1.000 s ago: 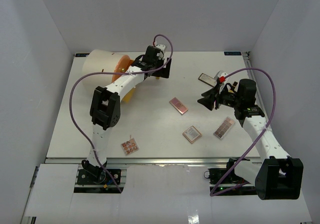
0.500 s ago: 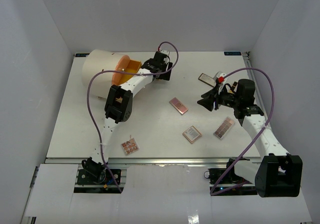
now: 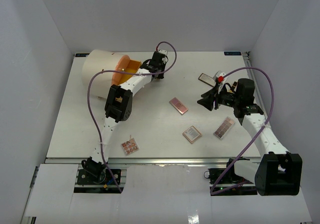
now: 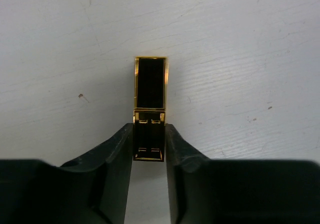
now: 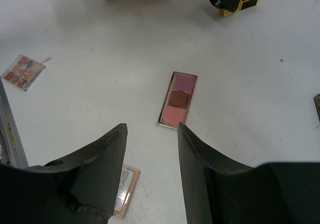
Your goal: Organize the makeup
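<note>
Surface: matte white table [image 4: 240,44], faintly scratched.
Lipstick [image 4: 150,84]: slim rectangular case with glossy black panels and gold edging. It lies flat at the far side, right of the cream cylinder [image 3: 97,71].
Left gripper [image 4: 149,130]: narrowed, with black fingers pressed on both long sides of one end of the case.
Right gripper [image 5: 151,128]: jaws spread, holding nothing, above a flat three-pan pink palette [image 5: 178,99] mid-table.

The right claw [image 5: 151,128] half hides one palette [image 5: 127,183].
</note>
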### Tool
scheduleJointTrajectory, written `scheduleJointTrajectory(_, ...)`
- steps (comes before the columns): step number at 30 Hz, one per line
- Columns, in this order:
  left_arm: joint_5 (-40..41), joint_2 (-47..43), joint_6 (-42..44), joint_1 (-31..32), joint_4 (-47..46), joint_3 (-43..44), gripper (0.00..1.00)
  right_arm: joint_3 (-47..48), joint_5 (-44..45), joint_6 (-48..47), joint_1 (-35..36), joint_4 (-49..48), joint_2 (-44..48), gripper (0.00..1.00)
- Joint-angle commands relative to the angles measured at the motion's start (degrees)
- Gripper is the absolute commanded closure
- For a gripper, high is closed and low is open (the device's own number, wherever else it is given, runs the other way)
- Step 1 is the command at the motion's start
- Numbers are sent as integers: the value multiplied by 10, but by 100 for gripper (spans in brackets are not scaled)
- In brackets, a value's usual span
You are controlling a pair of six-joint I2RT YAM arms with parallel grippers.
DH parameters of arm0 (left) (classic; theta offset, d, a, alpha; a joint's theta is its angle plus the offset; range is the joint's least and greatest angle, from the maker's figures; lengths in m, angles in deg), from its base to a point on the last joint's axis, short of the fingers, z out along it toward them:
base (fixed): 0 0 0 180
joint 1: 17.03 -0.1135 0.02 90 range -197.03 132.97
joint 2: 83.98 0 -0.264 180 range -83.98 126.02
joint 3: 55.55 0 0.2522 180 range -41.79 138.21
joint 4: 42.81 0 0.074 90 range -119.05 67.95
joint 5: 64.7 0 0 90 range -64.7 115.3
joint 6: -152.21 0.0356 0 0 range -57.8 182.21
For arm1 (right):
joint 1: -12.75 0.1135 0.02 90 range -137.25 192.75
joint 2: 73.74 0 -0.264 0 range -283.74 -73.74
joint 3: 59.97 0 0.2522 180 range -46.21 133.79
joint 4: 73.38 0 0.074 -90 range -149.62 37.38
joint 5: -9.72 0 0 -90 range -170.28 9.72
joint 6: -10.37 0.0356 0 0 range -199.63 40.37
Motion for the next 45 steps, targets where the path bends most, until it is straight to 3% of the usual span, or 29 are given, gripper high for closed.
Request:
scheduleJointTrajectory(1,-20,-17,-8,-2,-10,14,71,23,-2,-10,-2,-4,3,48)
scheduleJointTrajectory(5,-29,-42,-12,4,-9,-4,91,23,4,-11,-4,-4,6,48)
scheduleJointTrajectory(9,-42,-84,-6,21,-8,-26,100,23,10,-13,-11,-4,11,48)
scheduleJointTrajectory(14,-61,-197,-7,49,-8,-102,100,20,13,-15,-27,-4,18,48)
scheduleJointTrajectory(23,-133,-531,-27,56,-58,-423,100,15,2,-7,-65,-4,23,47)
scheduleJointTrajectory(27,-86,-634,8,48,-10,-478,100,13,-3,-4,-65,-5,19,47)
scheduleJointTrajectory(34,55,-699,73,15,12,-550,100,13,-10,0,-65,-5,10,47)
scheduleJointTrajectory(37,111,-687,108,12,1,-551,100,12,-8,-1,-65,-5,10,47)
scheduleJointTrajectory(45,164,-635,138,12,-3,-519,98,12,-8,-3,-65,-5,12,47)
